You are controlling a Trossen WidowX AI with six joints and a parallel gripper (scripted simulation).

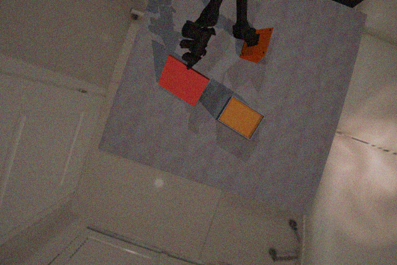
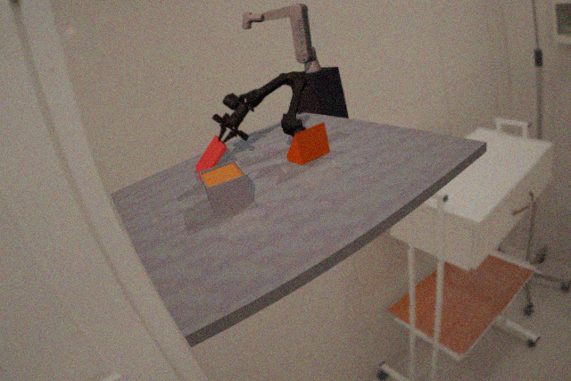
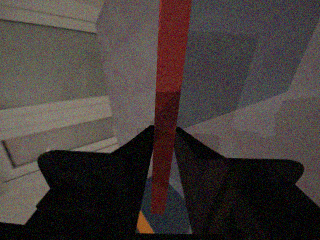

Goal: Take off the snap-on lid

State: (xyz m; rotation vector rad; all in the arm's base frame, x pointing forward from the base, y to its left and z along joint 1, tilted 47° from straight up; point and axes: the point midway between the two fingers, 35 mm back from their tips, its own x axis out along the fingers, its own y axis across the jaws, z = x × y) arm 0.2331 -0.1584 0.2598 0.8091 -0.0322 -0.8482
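The red lid (image 1: 182,80) (image 2: 211,153) (image 3: 170,85) is off the box and hangs tilted, its far edge pinched in my gripper (image 1: 190,63) (image 2: 226,136) (image 3: 163,130), which is shut on it. The lid slopes down toward the table beside the box. The grey storage box (image 1: 214,97) (image 2: 228,192) stands open on the table, its orange inside (image 1: 240,116) (image 2: 222,174) showing. In the wrist view the lid runs edge-on straight up between the two dark fingers, with a bit of the box's orange below.
An orange wedge-shaped block (image 1: 256,45) (image 2: 308,144) stands by the arm's base. The grey table (image 1: 288,102) (image 2: 322,211) ends close on the left. A white cart (image 2: 484,192) stands off the table's right side.
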